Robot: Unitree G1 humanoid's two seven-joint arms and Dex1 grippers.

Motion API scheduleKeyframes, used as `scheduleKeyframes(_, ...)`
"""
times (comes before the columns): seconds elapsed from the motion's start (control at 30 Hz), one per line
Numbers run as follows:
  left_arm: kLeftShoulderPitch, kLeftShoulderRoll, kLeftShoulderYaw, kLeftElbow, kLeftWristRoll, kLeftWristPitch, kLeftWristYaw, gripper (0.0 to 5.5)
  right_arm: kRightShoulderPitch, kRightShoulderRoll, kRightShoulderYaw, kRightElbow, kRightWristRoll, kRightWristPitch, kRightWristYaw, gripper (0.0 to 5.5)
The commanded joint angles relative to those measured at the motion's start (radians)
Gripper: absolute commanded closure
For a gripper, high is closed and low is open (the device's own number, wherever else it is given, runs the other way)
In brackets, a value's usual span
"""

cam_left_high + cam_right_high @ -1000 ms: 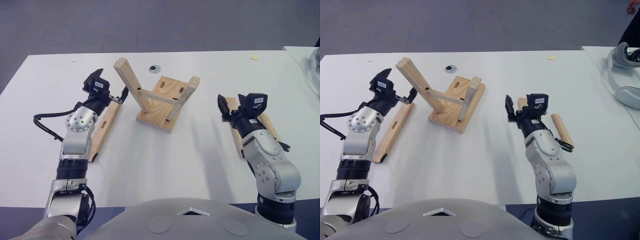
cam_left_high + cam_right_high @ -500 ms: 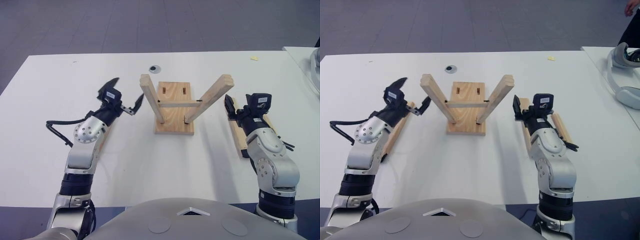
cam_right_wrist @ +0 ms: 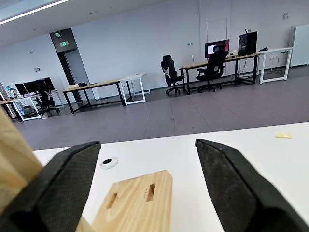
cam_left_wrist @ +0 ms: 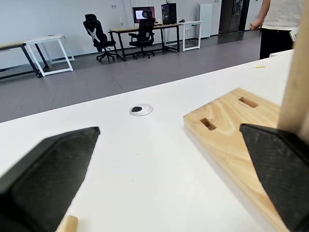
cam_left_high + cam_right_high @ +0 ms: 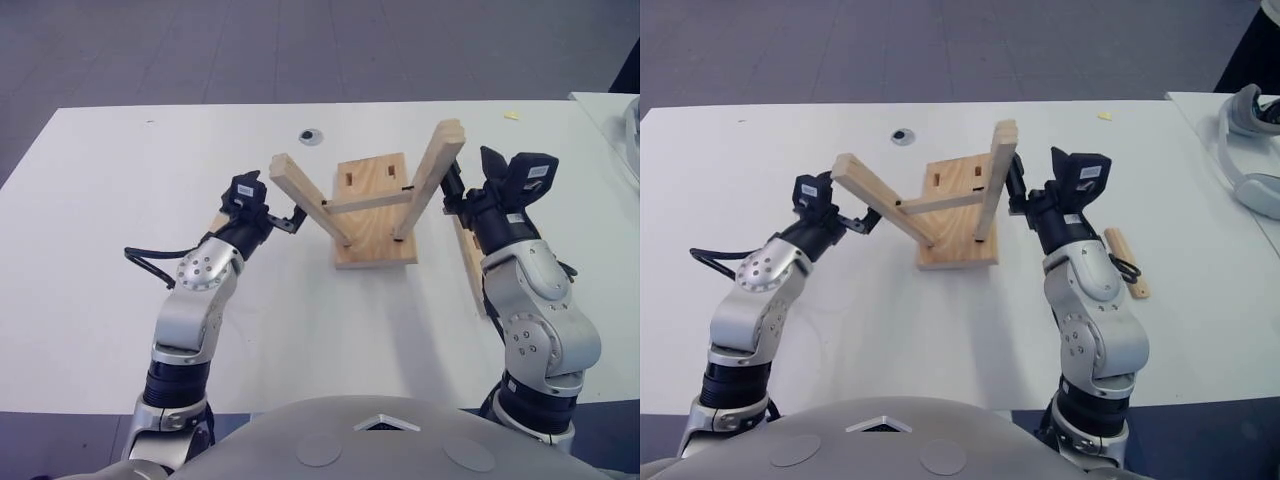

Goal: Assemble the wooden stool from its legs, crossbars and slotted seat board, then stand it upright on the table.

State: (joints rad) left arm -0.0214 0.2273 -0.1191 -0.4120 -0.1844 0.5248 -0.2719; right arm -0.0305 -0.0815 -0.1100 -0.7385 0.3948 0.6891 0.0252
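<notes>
The slotted seat board (image 5: pixel 375 215) lies flat on the surface (image 5: pixel 300 330), a little right of centre in the head frame. Two legs rise from it in a V, joined by a crossbar (image 5: pixel 365 203). The left leg (image 5: pixel 305 195) leans toward the left of the frame and the right leg (image 5: pixel 432 170) toward the upper right.

My left jaws (image 4: pixel 169 130) are spread wide and hold nothing, sitting just beside the top end of the left leg. My right jaws (image 3: pixel 148 142) are also spread and empty, close against the upper part of the right leg. I cannot tell whether either one touches the wood.

A spare leg (image 5: pixel 1126 262) lies at the right of the frame beside my right arm. A sliver of another wooden piece (image 5: pixel 217 222) shows by my left forearm.

I judge the step in hand to be steadying this leg frame in the board. To do it well, I should close both jaws squarely across the flat faces. The force should be even on both sides and run down the line of each leg, not sideways. Uneven levering could pull the crossbar out of its joints or skid the board. The half-built stool looks top-heavy, so neither leg should be let go alone.
</notes>
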Motion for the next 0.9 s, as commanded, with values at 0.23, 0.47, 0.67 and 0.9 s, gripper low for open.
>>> scheduleKeyframes(0.23, -0.103, -0.059, -0.182, -0.09, -0.02, -0.019, -0.087, 0.1, 0.071, -0.022, 0.105, 0.055, 0.071, 0.056, 0.096, 1.8)
scheduleKeyframes(0.47, -0.174, -0.045, -0.066, -0.109, -0.015, -0.038, -0.058, 0.1, 0.087, -0.073, 0.095, 0.128, 0.04, -0.005, 0.109, 1.8)
scheduleKeyframes(0.67, -0.189, -0.071, -0.05, -0.12, -0.026, -0.04, -0.044, 0.1, 0.075, -0.1, 0.086, 0.156, 0.031, -0.013, 0.119, 1.8)
scheduleKeyframes(0.9, -0.074, -0.056, -0.083, -0.071, -0.013, -0.096, -0.052, 0.1, 0.079, -0.11, 0.096, 0.159, 0.015, -0.017, 0.119, 1.8)
